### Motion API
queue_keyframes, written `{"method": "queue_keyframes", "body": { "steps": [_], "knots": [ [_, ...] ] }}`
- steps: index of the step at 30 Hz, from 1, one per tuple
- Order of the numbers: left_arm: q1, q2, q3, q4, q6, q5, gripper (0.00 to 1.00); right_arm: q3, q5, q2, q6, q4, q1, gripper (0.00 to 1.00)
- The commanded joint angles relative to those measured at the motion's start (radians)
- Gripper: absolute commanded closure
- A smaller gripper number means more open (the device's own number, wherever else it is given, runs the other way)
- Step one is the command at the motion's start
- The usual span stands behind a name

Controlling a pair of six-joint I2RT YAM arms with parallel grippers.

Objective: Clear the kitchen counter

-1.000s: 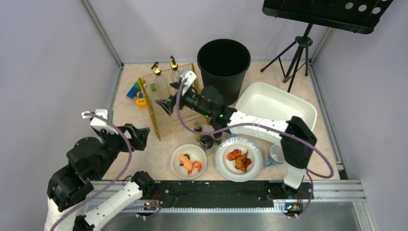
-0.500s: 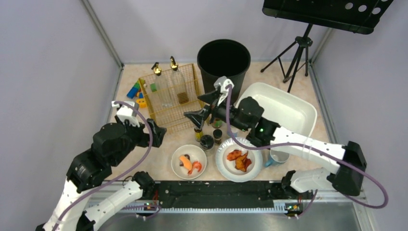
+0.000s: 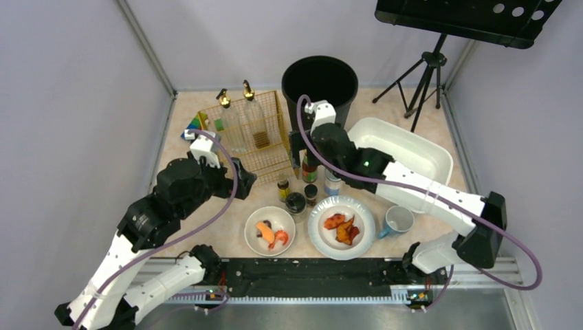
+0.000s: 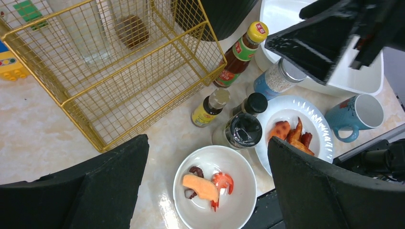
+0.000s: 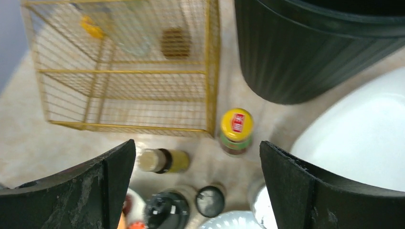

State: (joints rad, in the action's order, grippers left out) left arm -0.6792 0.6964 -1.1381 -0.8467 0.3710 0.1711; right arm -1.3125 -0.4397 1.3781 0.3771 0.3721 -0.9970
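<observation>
Yellow-capped sauce bottle (image 5: 236, 125) at 2 o'clock of right gripper (image 5: 196, 141) centre; claw released, empty. Centre over cap, drop straight, avoid wire basket (image 5: 208, 71).

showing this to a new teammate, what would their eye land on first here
Probably the yellow wire basket at the back left of the kitchen counter, with the tall black bin beside it. Then the cluster of sauce bottles and jars mid-counter, just behind two white plates of food at the near edge. The left gripper and right gripper hang over it all, open and empty.
</observation>
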Motion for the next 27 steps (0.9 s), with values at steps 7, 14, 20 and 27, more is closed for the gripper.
{"method": "queue_keyframes", "body": {
  "steps": [7, 14, 20, 27],
  "knots": [
    [0.001, -0.017, 0.034, 0.077, 0.02, -0.029, 0.01, -0.041, -0.007, 0.109, -0.011, 0.081, 0.14, 0.11],
    [0.001, -0.021, 0.049, 0.071, 0.006, -0.024, 0.01, -0.069, 0.038, 0.183, -0.008, 0.054, 0.141, 0.14],
    [0.001, -0.027, 0.063, 0.071, -0.003, -0.015, 0.01, -0.088, 0.066, 0.222, -0.01, 0.054, 0.141, 0.32],
    [0.001, -0.026, 0.07, 0.063, -0.012, -0.015, 0.01, -0.112, 0.078, 0.256, -0.009, 0.069, 0.14, 0.56]
  ]
}}
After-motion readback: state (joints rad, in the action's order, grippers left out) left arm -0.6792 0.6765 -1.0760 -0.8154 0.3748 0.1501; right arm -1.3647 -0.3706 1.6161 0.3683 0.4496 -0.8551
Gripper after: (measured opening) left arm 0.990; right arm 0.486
